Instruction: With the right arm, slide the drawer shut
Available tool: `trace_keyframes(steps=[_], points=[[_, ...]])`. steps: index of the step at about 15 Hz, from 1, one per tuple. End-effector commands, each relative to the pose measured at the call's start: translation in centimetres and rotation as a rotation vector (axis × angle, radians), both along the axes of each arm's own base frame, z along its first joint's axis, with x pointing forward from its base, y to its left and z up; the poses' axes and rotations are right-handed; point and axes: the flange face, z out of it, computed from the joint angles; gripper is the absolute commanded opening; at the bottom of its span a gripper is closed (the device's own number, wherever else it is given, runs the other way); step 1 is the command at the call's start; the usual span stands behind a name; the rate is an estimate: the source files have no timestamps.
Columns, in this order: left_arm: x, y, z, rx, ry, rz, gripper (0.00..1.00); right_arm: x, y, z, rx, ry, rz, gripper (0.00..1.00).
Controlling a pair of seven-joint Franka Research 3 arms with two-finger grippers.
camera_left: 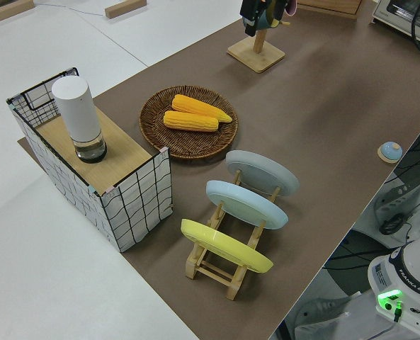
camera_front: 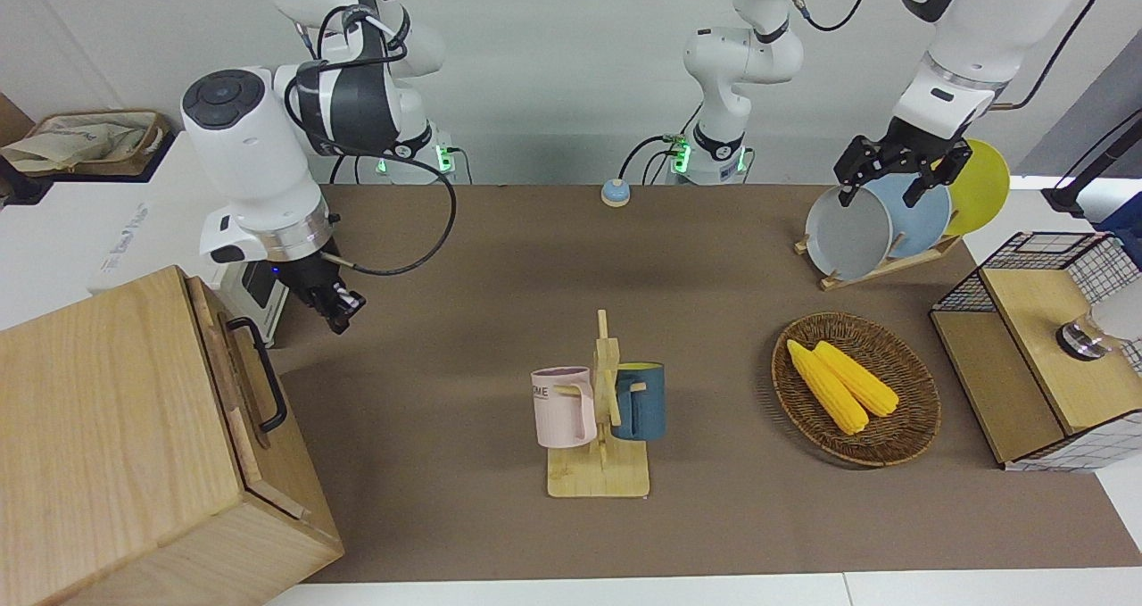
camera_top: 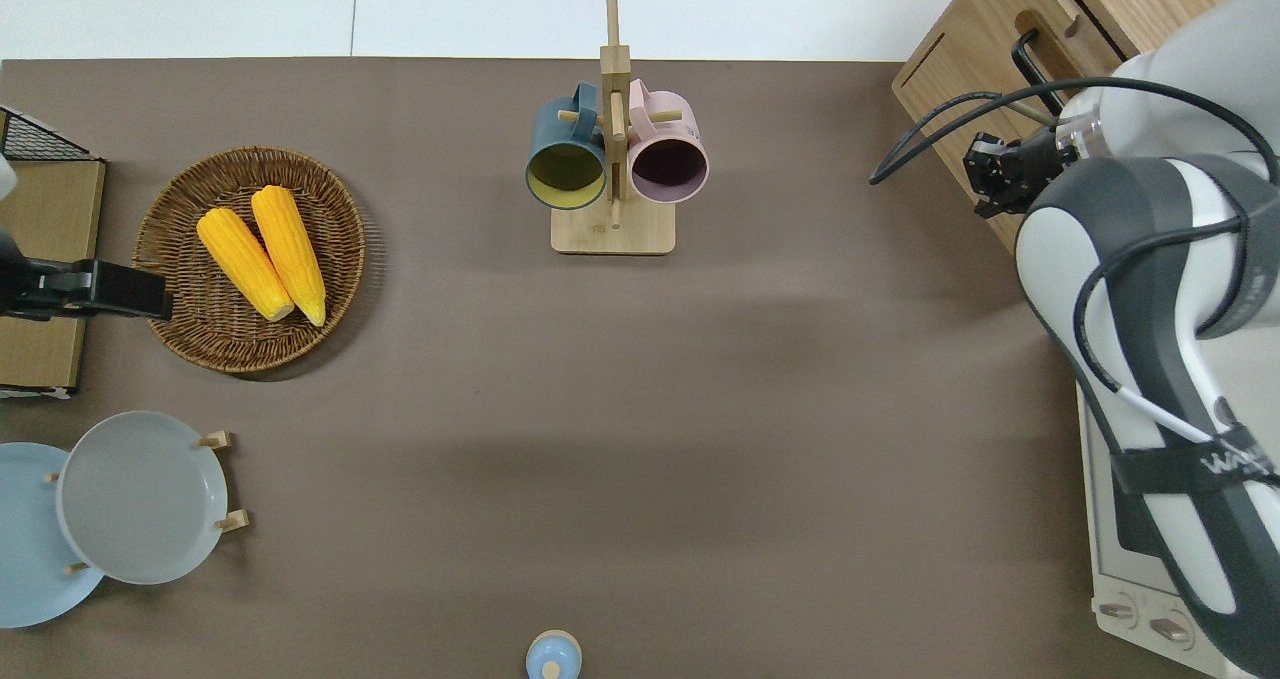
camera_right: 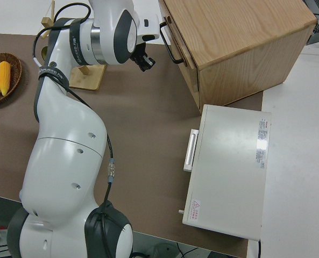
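Note:
The pale-wood drawer point(camera_front: 228, 367) with its black bar handle point(camera_front: 267, 376) sits pushed in against the front of the big wood cabinet point(camera_front: 107, 419), at the right arm's end of the table. The handle also shows in the overhead view point(camera_top: 1024, 52) and the right side view point(camera_right: 169, 38). My right gripper point(camera_front: 339, 308) is shut and empty, up in the air and apart from the handle, over the table just in front of the cabinet point(camera_top: 992, 173). My left arm is parked, its gripper point(camera_front: 892, 180) open.
A white oven point(camera_top: 1112, 579) stands beside the cabinet, nearer to the robots. A mug rack point(camera_front: 599, 410) is mid-table. A corn basket point(camera_front: 856, 387), a plate rack point(camera_front: 879, 222) and a wire-mesh box point(camera_front: 1035, 356) are at the left arm's end.

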Motion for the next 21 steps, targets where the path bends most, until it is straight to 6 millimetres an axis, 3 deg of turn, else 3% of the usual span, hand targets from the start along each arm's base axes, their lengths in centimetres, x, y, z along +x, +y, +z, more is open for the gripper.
trace_keyframes(steps=[1, 4, 9, 13, 16, 17, 18, 20, 21], points=[[0.4, 0.0, 0.3, 0.017, -0.009, -0.007, 1.0, -3.7, -1.2, 3.4, 0.007, 0.02, 0.125, 0.0], [0.4, 0.0, 0.3, 0.017, -0.009, -0.007, 1.0, -7.0, -2.6, 5.6, 0.01, 0.057, 0.285, 0.0], [0.4, 0.0, 0.3, 0.017, -0.009, -0.007, 1.0, -10.7, -3.8, 8.3, 0.007, 0.099, 0.376, 0.0], [0.4, 0.0, 0.3, 0.017, -0.009, -0.007, 1.0, -12.3, -4.7, 8.7, -0.011, 0.104, 0.48, 0.0], [0.4, 0.0, 0.3, 0.017, -0.009, -0.007, 1.0, -12.4, -4.4, 8.7, -0.058, 0.115, 0.514, 0.0], [0.4, 0.0, 0.3, 0.018, -0.009, -0.006, 1.0, -12.4, -4.4, 8.7, -0.071, 0.118, 0.509, 0.064], [0.4, 0.0, 0.3, 0.018, -0.009, -0.006, 1.0, -12.3, -4.4, 8.7, -0.074, 0.117, 0.505, 0.251], [0.4, 0.0, 0.3, 0.018, -0.009, -0.006, 1.0, -12.2, -4.5, 8.8, -0.071, 0.116, 0.498, 0.859], [0.4, 0.0, 0.3, 0.017, -0.009, -0.007, 1.0, -12.1, -4.5, 8.8, -0.072, 0.115, 0.498, 0.982]])
